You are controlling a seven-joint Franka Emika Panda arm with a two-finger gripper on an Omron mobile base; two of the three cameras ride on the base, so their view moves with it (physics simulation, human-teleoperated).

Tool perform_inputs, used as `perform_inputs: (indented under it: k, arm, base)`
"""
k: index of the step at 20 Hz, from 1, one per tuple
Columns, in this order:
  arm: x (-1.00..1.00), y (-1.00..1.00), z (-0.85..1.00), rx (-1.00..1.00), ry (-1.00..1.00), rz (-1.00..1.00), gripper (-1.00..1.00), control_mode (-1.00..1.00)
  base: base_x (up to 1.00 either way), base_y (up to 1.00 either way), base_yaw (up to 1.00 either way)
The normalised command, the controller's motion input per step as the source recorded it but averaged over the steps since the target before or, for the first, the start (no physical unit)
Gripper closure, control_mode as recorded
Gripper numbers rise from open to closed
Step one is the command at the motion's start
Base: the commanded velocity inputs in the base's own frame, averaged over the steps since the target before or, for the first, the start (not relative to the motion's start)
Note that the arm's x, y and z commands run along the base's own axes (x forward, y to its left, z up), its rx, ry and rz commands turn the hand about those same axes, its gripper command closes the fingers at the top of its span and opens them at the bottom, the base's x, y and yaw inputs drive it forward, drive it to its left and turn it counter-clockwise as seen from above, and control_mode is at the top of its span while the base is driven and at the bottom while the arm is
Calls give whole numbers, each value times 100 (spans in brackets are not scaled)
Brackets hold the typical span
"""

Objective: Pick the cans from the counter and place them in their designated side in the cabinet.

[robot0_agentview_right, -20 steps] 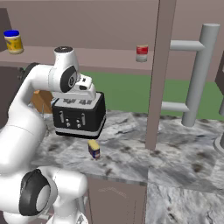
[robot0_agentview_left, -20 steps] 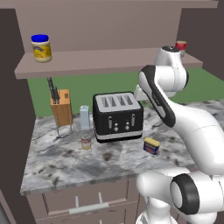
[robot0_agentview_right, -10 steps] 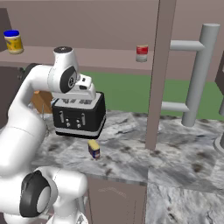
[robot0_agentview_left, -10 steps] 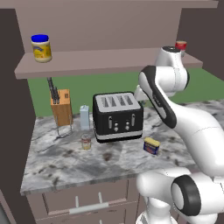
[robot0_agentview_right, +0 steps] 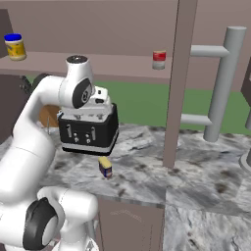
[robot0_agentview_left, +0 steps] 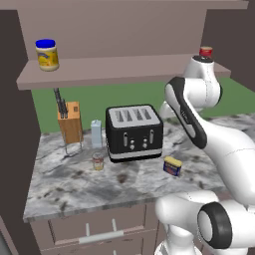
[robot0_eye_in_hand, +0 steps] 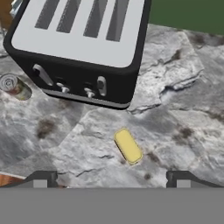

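Observation:
The boxy dark-blue can [robot0_agentview_left: 172, 166] with its yellow label lies on the marbled counter [robot0_agentview_left: 74, 191], right of the black toaster's front. The hand view looks down on its yellow top [robot0_eye_in_hand: 128, 145]. The short round can [robot0_agentview_left: 98, 161] stands left of the toaster's front, at the left edge of the hand view [robot0_eye_in_hand: 15, 86]. My gripper [robot0_eye_in_hand: 111, 178] hangs high above the counter, open, with nothing between its fingertips [robot0_eye_in_hand: 43, 177]. The boxy can sits just ahead of it. The white hand [robot0_agentview_right: 100, 97] hovers in front of the toaster's right end. The cabinet shelf [robot0_agentview_left: 124, 69] runs above.
A black four-slot toaster [robot0_agentview_left: 133, 132] takes up the counter's middle. A knife block [robot0_agentview_left: 69, 122] and a pale blue carton [robot0_agentview_left: 96, 133] stand behind the round can. On the shelf are a yellow jar [robot0_agentview_left: 46, 54] at left and a red-and-white can [robot0_agentview_right: 159, 60] at right.

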Motion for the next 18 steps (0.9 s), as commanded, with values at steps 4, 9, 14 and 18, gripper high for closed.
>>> perform_inputs:
  k: [4,9,14,18]
  arm:
    - [-11,-21,-14,0,0,9,-100,-100]
    - [-13,-13,-22,0,1,9,-100,-100]
    - [-6,-5,-30,0,0,9,-100,-100]
    - [0,-3,-33,0,0,8,-100,-100]
  base:
    - [0,0,0]
    - [0,0,0]
    - [0,0,0]
    - [0,0,0]
